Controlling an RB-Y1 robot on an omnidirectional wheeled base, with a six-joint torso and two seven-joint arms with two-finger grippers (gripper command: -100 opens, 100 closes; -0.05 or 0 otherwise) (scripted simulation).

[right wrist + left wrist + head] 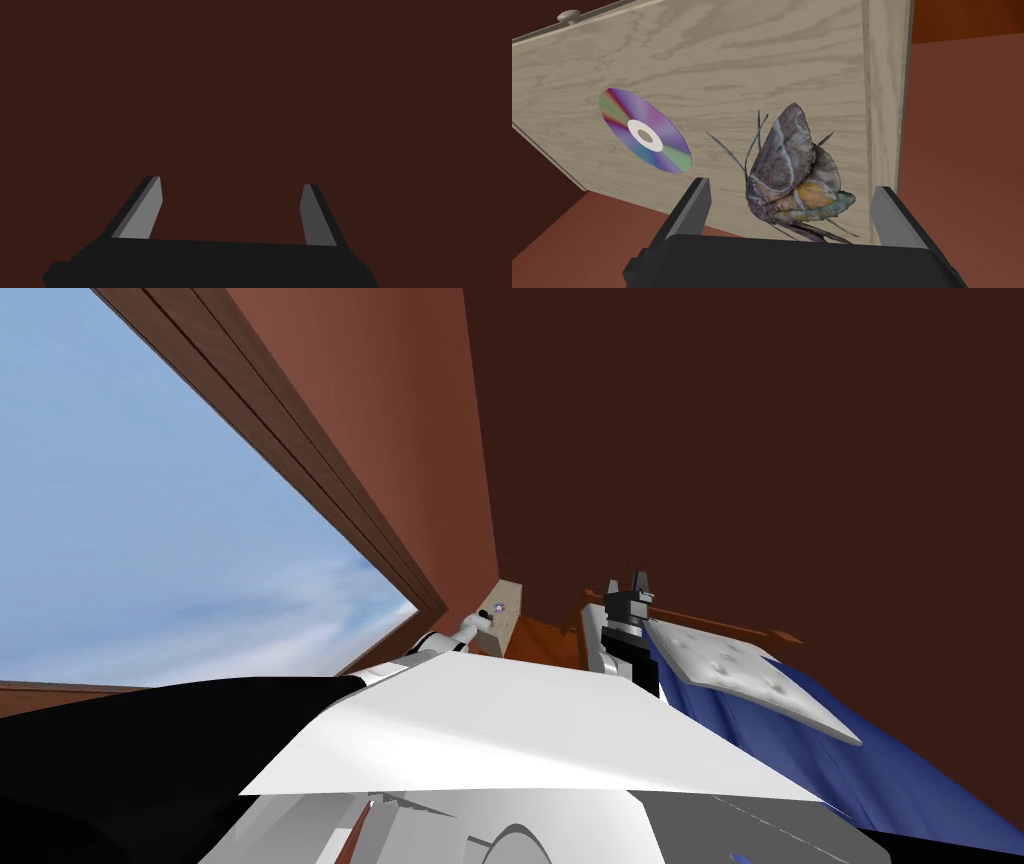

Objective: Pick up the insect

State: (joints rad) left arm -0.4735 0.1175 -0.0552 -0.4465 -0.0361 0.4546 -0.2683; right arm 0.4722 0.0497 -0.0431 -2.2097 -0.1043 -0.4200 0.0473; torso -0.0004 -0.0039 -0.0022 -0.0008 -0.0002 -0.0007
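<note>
The moth on wood top, crosswise inside the spread, empty left gripper, antennae toward the disc; right gripper spread, empty

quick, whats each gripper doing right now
Left gripper: open, one finger on each side of the moth, not pressing it.
Right gripper: open, holding nothing.

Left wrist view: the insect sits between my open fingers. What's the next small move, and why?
Probably close the left gripper on the moth: its fingers stand open on either side of it, and the disc on the same pale wooden top lies well clear.
</note>
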